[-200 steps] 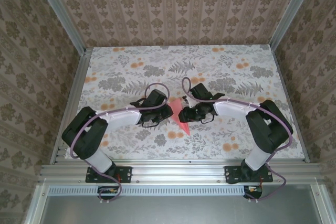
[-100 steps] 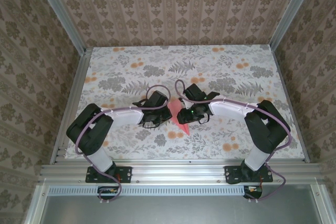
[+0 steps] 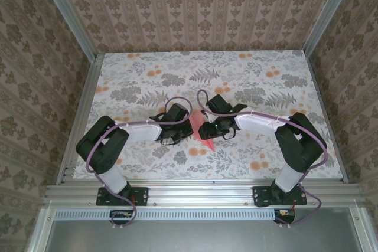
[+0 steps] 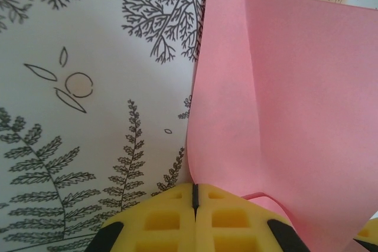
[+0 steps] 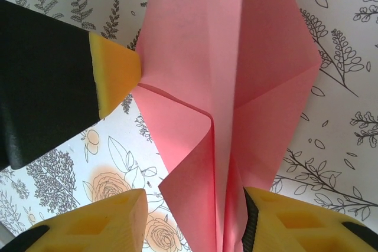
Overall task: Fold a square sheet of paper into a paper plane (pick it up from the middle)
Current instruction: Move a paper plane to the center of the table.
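Pink paper (image 5: 236, 75) shows layered creases from right wrist.

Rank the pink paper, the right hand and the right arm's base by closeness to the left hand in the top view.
1. Pink paper, pinched by the left hand.
2. Right hand, just right of the paper.
3. Right arm's base, near edge, far right.

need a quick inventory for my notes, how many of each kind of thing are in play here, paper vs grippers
salmon-pink folded sheet of paper: 1
black robot grippers with yellow pads: 2 (left gripper, right gripper)
total: 3
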`<act>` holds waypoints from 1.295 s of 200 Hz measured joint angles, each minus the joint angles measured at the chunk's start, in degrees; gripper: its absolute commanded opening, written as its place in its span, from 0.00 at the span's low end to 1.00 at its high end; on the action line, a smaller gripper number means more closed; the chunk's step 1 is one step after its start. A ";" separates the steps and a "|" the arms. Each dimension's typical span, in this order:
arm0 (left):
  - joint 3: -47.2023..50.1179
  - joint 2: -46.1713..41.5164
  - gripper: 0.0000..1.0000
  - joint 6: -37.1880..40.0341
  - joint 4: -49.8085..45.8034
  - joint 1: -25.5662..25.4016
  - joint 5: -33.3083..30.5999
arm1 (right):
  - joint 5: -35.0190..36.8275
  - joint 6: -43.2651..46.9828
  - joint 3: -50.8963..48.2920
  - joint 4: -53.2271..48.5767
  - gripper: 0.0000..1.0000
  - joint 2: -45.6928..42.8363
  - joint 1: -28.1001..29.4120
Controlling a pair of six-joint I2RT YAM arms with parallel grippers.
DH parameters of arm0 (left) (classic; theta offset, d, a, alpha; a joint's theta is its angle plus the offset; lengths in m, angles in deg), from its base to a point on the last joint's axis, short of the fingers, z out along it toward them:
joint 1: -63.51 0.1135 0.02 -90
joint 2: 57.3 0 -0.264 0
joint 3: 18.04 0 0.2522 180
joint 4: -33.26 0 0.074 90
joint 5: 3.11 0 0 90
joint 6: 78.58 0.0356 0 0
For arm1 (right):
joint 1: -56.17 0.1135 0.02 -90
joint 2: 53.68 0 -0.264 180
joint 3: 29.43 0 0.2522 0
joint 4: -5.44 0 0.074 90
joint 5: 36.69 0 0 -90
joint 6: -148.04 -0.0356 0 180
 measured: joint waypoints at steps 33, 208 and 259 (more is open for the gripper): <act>0.37 0.04 0.00 -0.02 0.50 0.00 0.35 | -0.37 -0.63 -0.24 0.04 0.49 0.00 0.00; 1.81 0.11 0.00 0.00 3.41 0.39 1.07 | 0.50 -1.90 -0.26 -0.02 0.48 0.33 0.35; 1.81 0.11 0.00 0.02 3.41 0.39 1.11 | 3.82 -1.22 0.33 -0.63 0.46 0.55 2.47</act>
